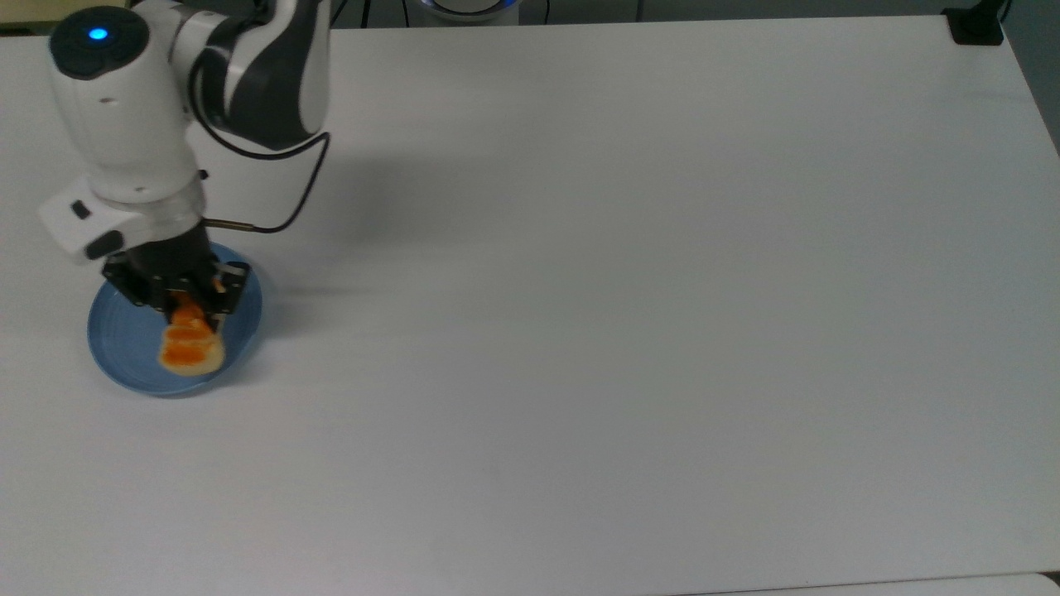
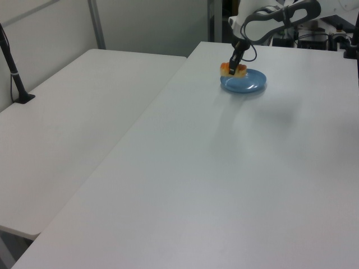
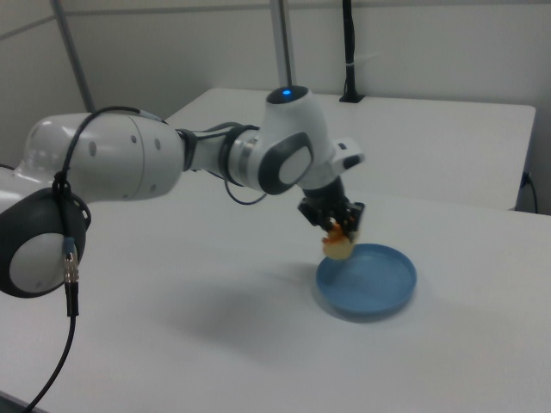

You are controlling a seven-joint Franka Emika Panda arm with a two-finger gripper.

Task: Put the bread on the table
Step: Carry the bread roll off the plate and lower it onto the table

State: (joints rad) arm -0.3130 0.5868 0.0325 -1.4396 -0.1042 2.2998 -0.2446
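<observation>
Orange bread (image 3: pixel 337 243) lifted clear of plate (image 3: pixel 370 286)

The plate (image 1: pixel 124 364) sits on the table (image 1: pixel 629 298) near its left edge in the top view, well apart from the other edges. The bread (image 1: pixel 190 341) hangs above the plate, clear of it in the right view (image 3: pixel 337 245), clamped by the gripper (image 1: pixel 184 305) at its upper end, over the plate's far-left rim in the right view.

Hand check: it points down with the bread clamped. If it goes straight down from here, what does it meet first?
Most likely the blue plate: the bread hangs from the hand, lifted above the plate's rim, so the bread would touch first.
</observation>
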